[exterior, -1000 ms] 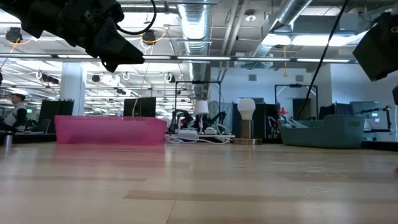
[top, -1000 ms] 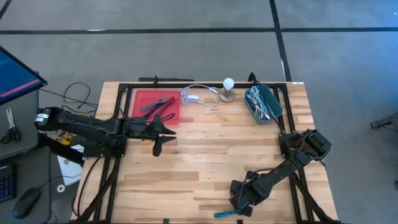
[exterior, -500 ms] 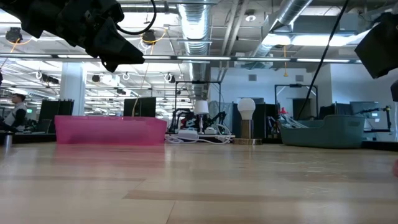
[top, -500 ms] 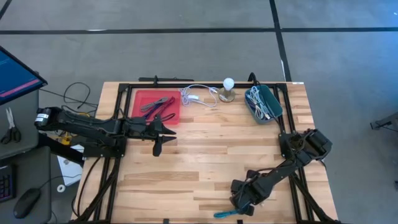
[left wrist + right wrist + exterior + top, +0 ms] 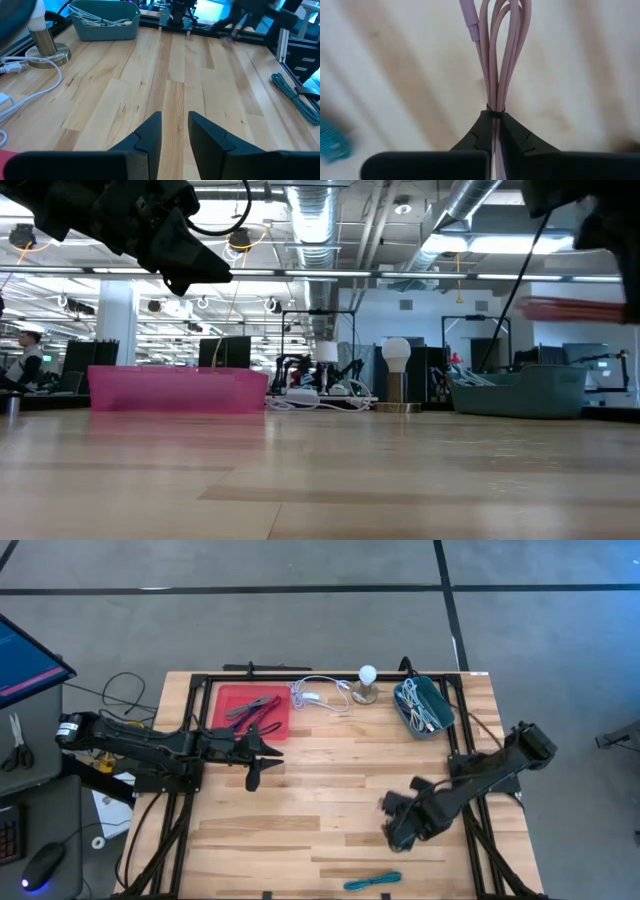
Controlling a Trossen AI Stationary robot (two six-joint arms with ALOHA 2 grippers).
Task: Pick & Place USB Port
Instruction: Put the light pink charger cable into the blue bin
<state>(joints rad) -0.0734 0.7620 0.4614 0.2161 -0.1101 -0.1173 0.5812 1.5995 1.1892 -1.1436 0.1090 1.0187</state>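
Gripping a looped pink cable (image 5: 496, 50), the right gripper (image 5: 495, 117) hangs above the tabletop's (image 5: 330, 790) right half; the left gripper (image 5: 174, 131) waits part-open beside the red tray (image 5: 222, 698).

Right gripper (image 5: 495, 120) now lifted off the table's near edge and swung toward mid-table, fingers clamped on a looped pink cable (image 5: 495, 55), teal cable (image 5: 372, 882) left uncovered on the boards where it had hovered

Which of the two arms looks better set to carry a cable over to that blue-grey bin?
The right. Its gripper is already shut on a pink cable, and it is nearer the bin. The left gripper holds nothing, beside the red tray.
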